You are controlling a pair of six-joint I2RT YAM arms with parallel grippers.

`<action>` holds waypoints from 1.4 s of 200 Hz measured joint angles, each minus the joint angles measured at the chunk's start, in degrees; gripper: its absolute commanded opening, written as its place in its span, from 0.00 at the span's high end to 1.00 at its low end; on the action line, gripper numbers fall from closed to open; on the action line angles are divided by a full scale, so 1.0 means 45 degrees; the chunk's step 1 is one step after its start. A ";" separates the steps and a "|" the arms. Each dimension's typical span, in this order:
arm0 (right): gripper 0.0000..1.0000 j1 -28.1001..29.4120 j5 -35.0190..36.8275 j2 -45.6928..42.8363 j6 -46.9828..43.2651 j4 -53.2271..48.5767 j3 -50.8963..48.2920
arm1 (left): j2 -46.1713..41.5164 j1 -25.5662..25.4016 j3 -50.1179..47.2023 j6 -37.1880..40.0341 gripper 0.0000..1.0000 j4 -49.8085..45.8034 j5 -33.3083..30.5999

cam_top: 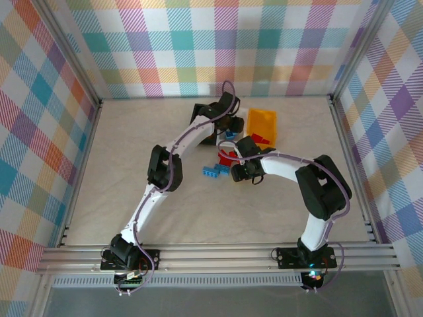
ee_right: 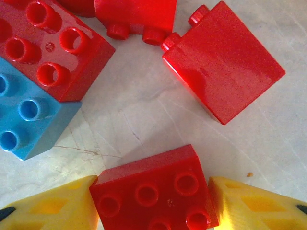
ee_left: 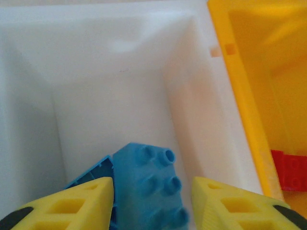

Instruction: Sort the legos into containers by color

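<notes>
Red brick (ee_right: 153, 191) sits on the table (ee_right: 144, 120), your right gripper (ee_right: 152, 194) clamped across its sides. Lift it straight up, clear of the other red bricks (ee_right: 223, 62) beyond. Blue brick (ee_left: 148, 187) lies in the white bin (ee_left: 120, 72), left gripper (ee_left: 152, 191) released. Raise that arm out vertically.

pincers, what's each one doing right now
left pincer: open, blue brick between its fingers, inside the white bin
right pincer: closed on a red brick lying on the table

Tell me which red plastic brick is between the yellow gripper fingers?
The red studded plastic brick lowest in the right wrist view; the other red bricks lie farther off.
</notes>
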 measured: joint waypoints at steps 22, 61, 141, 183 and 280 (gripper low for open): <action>0.43 0.0005 0.0010 -0.0345 0.0049 0.0005 -0.0151 | 0.0000 -0.0005 0.0005 -0.0262 0.32 0.0010 0.0306; 0.42 -0.0010 0.0316 -0.2574 0.0248 -0.0452 -0.1010 | -0.0481 0.0010 -0.0398 -0.0495 0.20 -0.0112 0.0670; 0.42 -0.2210 0.0709 -0.3235 0.0816 -0.1647 0.0976 | -0.7786 -0.0039 -0.8024 -0.0835 0.17 0.0845 0.0651; 0.41 -0.3099 0.0855 -0.0126 0.0806 -0.1783 0.4362 | -1.1647 -0.0180 -1.3663 -0.0971 0.17 0.1710 0.0015; 0.21 -0.3677 0.0758 0.3109 0.0670 -0.2438 0.7621 | -1.1948 -0.1044 -1.8156 -0.1350 0.16 0.3390 -0.0097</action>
